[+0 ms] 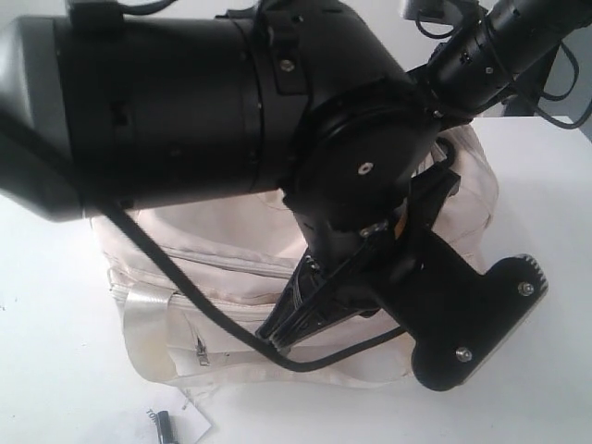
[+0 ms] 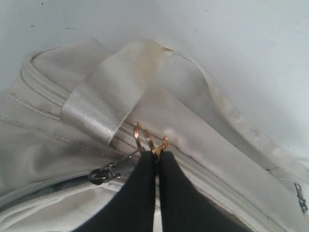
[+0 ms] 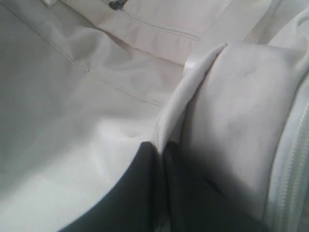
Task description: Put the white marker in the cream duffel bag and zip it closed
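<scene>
The cream duffel bag [image 1: 222, 240] lies on the white table, mostly hidden behind my left arm in the exterior view. My left gripper [image 2: 157, 152] is shut on the gold ring pull [image 2: 145, 137] of the main zip. A thin link joins that pull to the dark slider [image 2: 103, 174], and behind the slider the zip gapes slightly. The left gripper [image 1: 277, 335] points roughly level. My right gripper [image 3: 159, 146] is shut on a raised fold of the bag's cream fabric [image 3: 193, 92]. The white marker is out of view.
A shiny pale strap handle [image 2: 106, 96] crosses the bag beside the zip. A white paper tag [image 1: 185, 421] with a small dark piece on it lies on the table in front of the bag. The small pocket's zip pull [image 1: 201, 351] hangs on the front. My right arm [image 1: 490, 42] comes in from the upper right.
</scene>
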